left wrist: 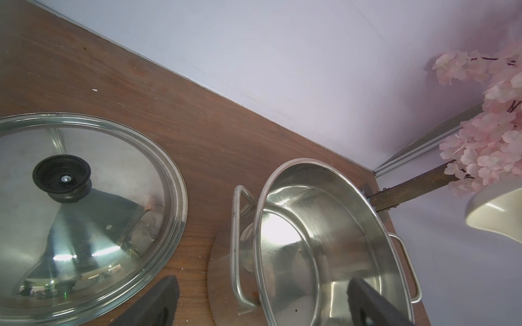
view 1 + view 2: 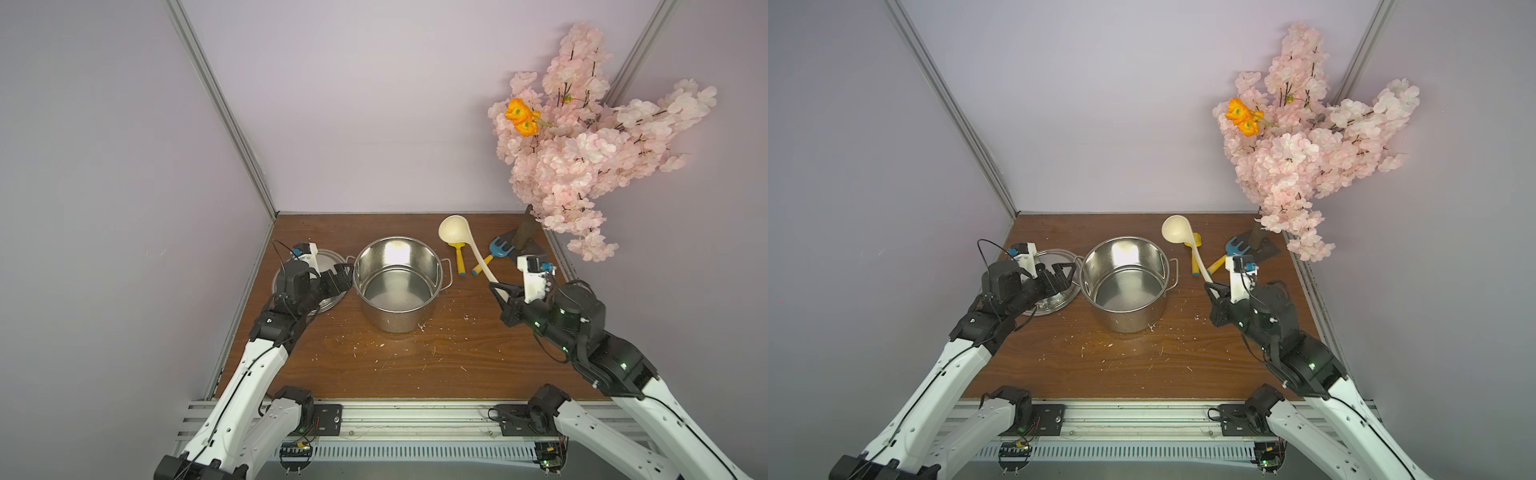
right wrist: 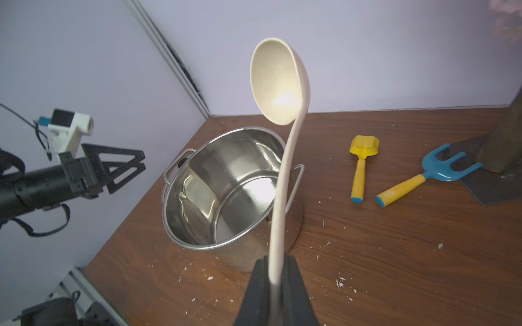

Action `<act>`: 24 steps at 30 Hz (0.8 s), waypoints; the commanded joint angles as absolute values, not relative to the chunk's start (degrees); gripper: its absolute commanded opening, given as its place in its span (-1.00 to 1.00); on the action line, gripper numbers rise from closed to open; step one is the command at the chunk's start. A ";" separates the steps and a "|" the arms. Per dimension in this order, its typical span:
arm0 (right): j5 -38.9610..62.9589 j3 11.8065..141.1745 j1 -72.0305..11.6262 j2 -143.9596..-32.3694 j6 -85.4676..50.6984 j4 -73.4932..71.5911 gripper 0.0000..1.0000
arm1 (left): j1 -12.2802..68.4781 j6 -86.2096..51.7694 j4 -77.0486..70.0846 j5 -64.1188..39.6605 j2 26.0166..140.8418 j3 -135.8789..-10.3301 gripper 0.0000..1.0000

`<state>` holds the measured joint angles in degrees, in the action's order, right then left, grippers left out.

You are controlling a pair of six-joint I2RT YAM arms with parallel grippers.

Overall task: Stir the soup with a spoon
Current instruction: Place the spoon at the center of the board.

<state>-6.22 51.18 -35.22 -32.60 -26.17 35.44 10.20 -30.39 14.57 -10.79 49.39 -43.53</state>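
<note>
The spoon (image 3: 284, 175) was pinched by its tail end in my right hand (image 3: 276, 262), both fingers pressed onto the slim handle. Its bowl was tipped up in the air to the right of the pot (image 3: 226, 169), not yet over it. I judged it light and stiff but smooth. Held so far back it could swivel once the bowl dragged, so a grip nearer mid-handle would steady it. The pot stood open on the desk (image 3: 395, 254) and looked empty: bare steel, no soup I could see. Its lid (image 1: 113, 175) lay just beside it, near my left hand (image 1: 265, 296), whose 2 fingers were spread wide, holding nothing.
</note>
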 commanded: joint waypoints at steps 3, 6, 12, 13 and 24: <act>-14.16 45.64 -35.04 -25.84 -35.06 33.17 -1.00 | 10.20 -29.45 15.25 -10.16 48.45 -41.73 0.91; -12.63 40.92 -35.04 -23.94 -38.49 31.41 -1.00 | 10.17 -29.28 15.41 -9.94 47.96 -40.87 0.91; -6.69 31.00 -35.05 -23.46 -43.19 24.81 -1.00 | 10.19 -28.76 16.33 -8.98 46.36 -39.40 0.91; -5.96 30.01 -34.94 -23.42 -43.93 23.20 -1.00 | 10.17 -28.58 16.65 -8.86 46.18 -39.30 0.91; 3.53 13.11 -34.48 -29.02 -51.26 3.74 -1.00 | 10.19 -28.34 17.41 -8.88 46.92 -39.20 0.91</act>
<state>-0.03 15.05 -34.83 -28.38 -48.42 12.78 10.20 -29.43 16.38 -9.26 46.78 -39.48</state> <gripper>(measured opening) 0.084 0.955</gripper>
